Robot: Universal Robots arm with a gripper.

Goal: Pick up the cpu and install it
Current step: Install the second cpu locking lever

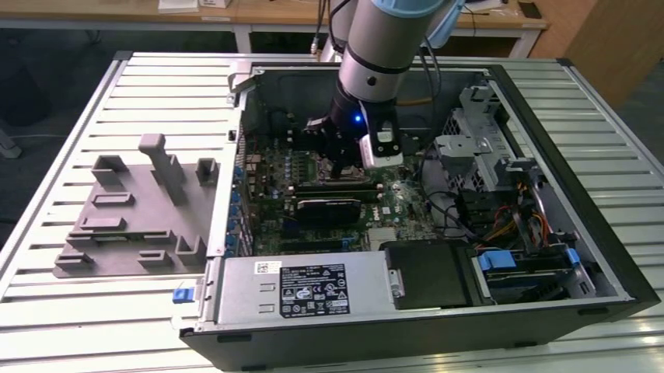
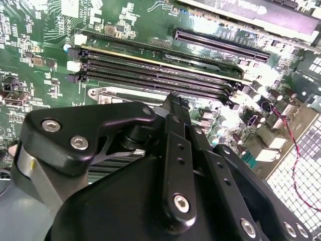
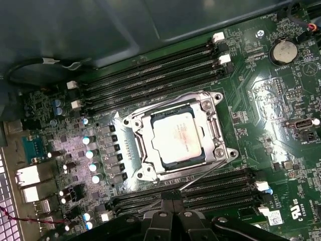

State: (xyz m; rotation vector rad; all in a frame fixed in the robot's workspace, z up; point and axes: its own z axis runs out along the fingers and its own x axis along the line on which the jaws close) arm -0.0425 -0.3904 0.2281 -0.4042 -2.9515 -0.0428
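Note:
The cpu [image 3: 176, 137], a pale silvery square chip, lies flat in the motherboard socket, with the socket's metal frame [image 3: 216, 131] around it. My gripper [image 3: 170, 195] hovers over the memory slots beside the socket, apart from the cpu. In the second wrist view its black fingers [image 2: 176, 108] meet at the tip with nothing between them, so the gripper [image 2: 175, 102] is shut and empty. In the exterior view the gripper [image 1: 330, 165] reaches down into the open computer case [image 1: 539, 124] above the green motherboard [image 1: 272, 167].
Grey fixture blocks [image 1: 135, 210] sit on the slatted table at the exterior view's left. Inside the case are a power supply [image 1: 301, 291], a dark expansion card [image 1: 332, 206], a drive cage [image 1: 477, 148] and loose cables [image 1: 508, 221]. Memory slots [image 3: 150, 75] flank the socket.

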